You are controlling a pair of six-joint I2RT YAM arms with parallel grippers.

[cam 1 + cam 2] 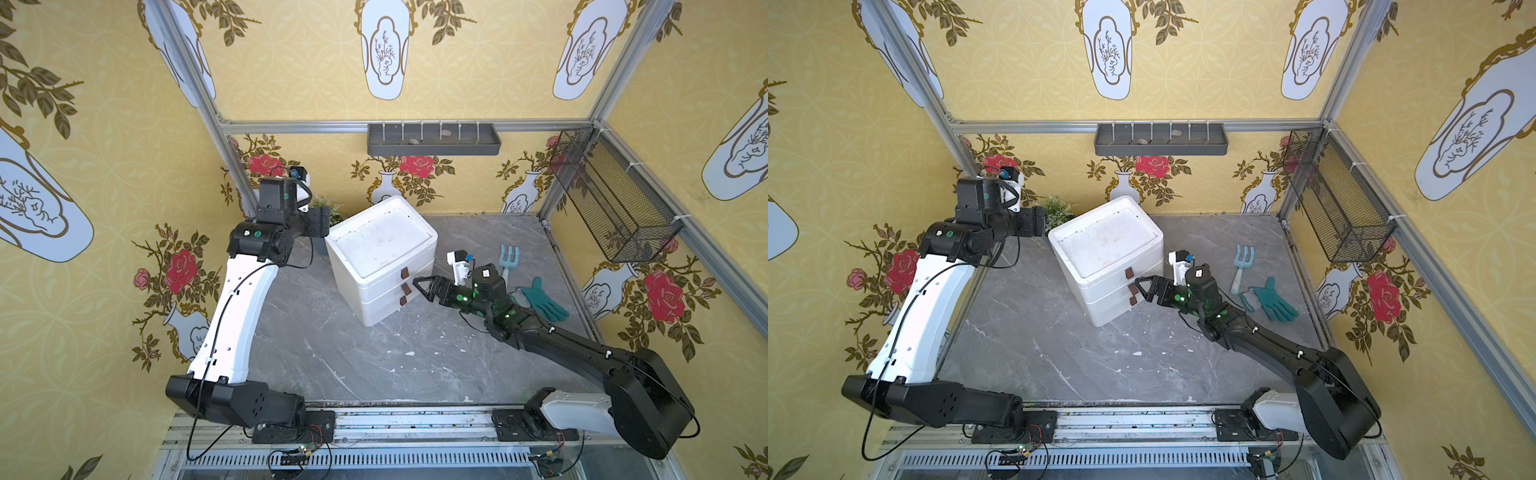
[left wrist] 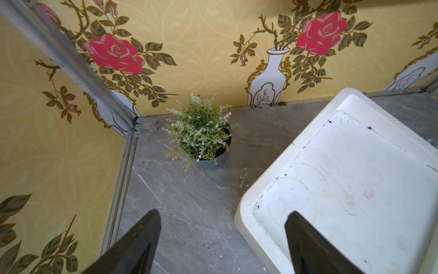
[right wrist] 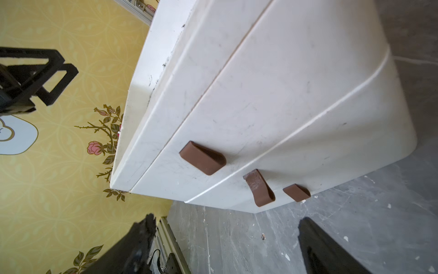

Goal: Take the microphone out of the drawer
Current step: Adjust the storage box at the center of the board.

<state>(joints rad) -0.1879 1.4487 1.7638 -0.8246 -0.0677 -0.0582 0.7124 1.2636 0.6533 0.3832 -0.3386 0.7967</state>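
A white drawer unit stands at the back of the grey table, its three drawers shut, each with a brown tab handle. The microphone is hidden. My right gripper is open just in front of the middle handle, not touching it; the right wrist view shows the handles beyond the spread right gripper. My left gripper is open at the unit's back left corner. In the left wrist view the left gripper has one finger over the unit's top and one over the table.
A small potted plant sits in the back left corner behind the left gripper. A light blue hand rake and a teal glove lie to the right of the right arm. A wire basket and a grey shelf hang on the walls.
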